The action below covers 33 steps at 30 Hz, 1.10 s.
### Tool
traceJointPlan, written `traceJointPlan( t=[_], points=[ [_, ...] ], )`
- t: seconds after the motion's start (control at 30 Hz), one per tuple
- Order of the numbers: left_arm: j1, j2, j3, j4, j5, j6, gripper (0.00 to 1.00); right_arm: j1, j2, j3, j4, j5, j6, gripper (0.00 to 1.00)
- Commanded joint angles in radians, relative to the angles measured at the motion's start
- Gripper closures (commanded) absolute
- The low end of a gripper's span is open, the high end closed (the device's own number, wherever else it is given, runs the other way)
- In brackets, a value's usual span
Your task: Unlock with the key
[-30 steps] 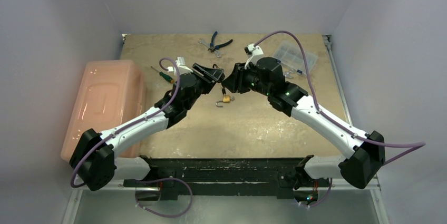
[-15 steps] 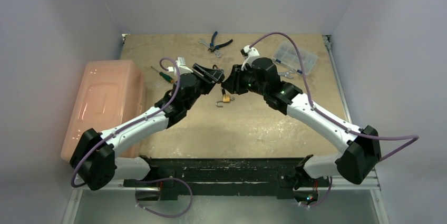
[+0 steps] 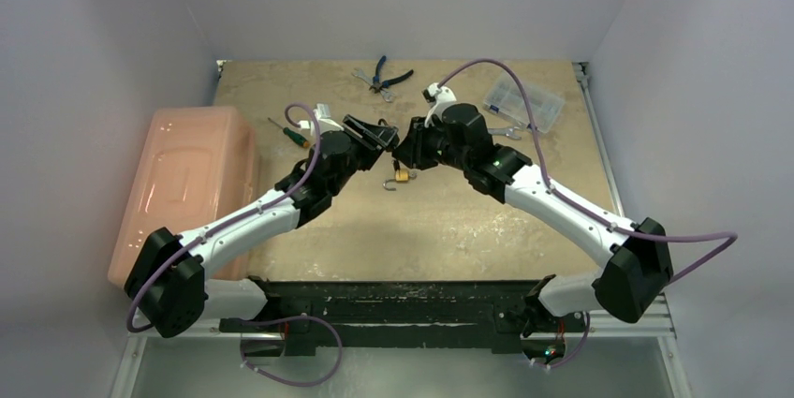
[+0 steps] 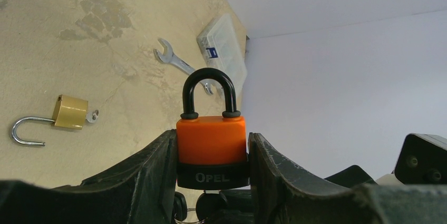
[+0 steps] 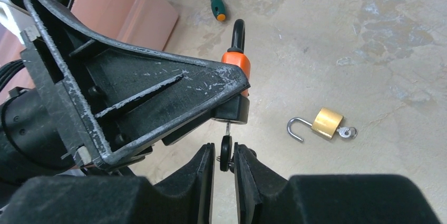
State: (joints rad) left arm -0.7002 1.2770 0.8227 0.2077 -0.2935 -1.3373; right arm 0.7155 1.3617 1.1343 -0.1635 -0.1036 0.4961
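Observation:
An orange padlock (image 4: 211, 147) with a black shackle and black base stands upright between the fingers of my left gripper (image 4: 212, 137), which is shut on its body and holds it above the table. A key (image 5: 225, 155) with a black head hangs from the padlock's underside (image 5: 235, 109). My right gripper (image 5: 225, 150) comes from below with its jaws on either side of that key head. They are nearly closed, with a thin gap still showing on the left side. In the top view the two grippers meet tip to tip: left gripper (image 3: 379, 136), right gripper (image 3: 401, 147).
A brass padlock (image 3: 401, 175) lies on the table with its shackle open and a key in it, just below the grippers. A pink bin (image 3: 192, 173) stands at the left. A green screwdriver (image 3: 288, 131), pliers (image 3: 389, 75), a wrench (image 4: 176, 60) and a clear plastic box (image 3: 522, 96) lie farther back.
The right arm has lowered slightly beside the held padlock. Its jaws have narrowed around the key head. The left arm and the orange padlock have stayed still.

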Motion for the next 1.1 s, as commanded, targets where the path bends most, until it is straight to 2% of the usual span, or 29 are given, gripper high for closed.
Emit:
traceJointPlan(
  t=[0.0, 0.1, 0.23, 0.63, 1.07],
  points=[
    [0.009, -0.015, 0.038, 0.056, 0.005, -0.019, 1.0, 0.012, 0.013, 0.009, 0.023, 0.014, -0.015, 0.75],
    [0.009, -0.014, 0.04, 0.054, 0.007, -0.018, 1.0, 0.016, 0.019, 0.016, 0.016, 0.028, -0.022, 0.81],
    [0.009, -0.016, 0.04, 0.055, 0.008, -0.02, 1.0, 0.02, 0.022, 0.019, 0.012, 0.046, -0.028, 1.0],
    [0.009, -0.005, 0.047, 0.048, 0.037, -0.031, 1.0, 0.025, 0.024, 0.038, 0.03, 0.1, -0.028, 1.0],
    [0.01, 0.01, 0.04, 0.064, 0.063, -0.052, 1.0, 0.025, 0.088, 0.15, 0.074, 0.093, -0.028, 1.0]
  ],
)
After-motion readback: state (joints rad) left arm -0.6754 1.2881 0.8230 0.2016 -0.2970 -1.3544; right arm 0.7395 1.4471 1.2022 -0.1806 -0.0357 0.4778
